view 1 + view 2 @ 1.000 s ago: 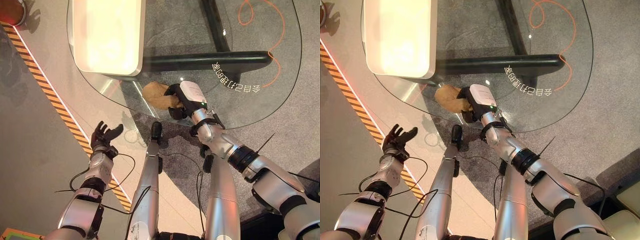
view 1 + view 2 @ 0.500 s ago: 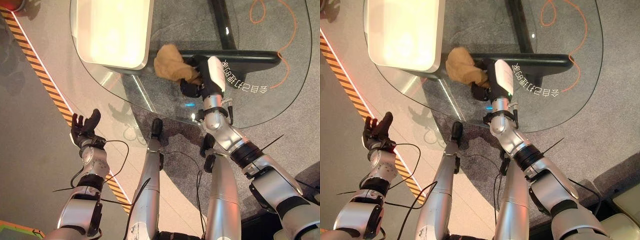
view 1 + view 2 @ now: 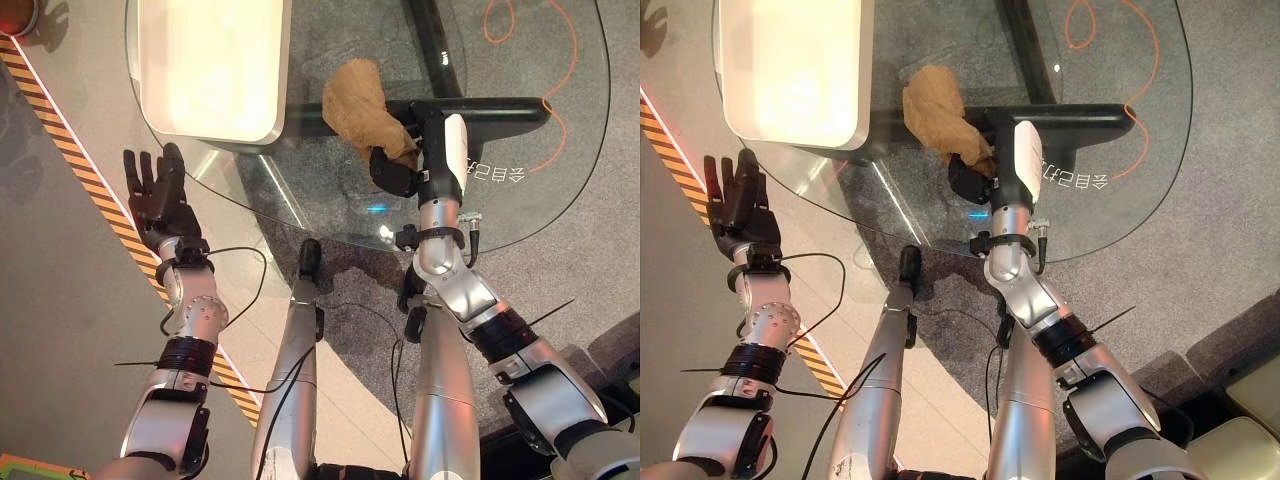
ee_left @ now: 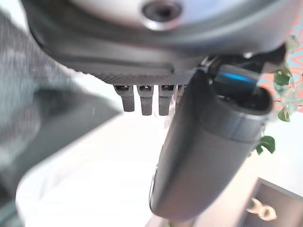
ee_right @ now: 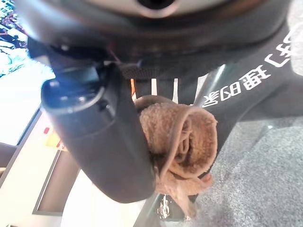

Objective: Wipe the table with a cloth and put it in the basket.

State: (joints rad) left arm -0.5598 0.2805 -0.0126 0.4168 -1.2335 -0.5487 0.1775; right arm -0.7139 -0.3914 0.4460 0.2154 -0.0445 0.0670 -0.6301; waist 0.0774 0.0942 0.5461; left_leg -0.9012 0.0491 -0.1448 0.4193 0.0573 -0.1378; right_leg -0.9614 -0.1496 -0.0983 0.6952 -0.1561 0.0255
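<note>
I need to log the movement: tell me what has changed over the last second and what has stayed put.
The right hand, shut on the brown cloth throughout, has carried it higher over the glass table from the near edge farther in, beside the white basket. The left hand, off the table's left edge, has risen with its fingers straightened. The basket has stayed where it was.

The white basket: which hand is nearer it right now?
Left. The left hand hovers open off the table's edge just below the white basket; the right hand, gripping the cloth, sits farther to its right.
</note>
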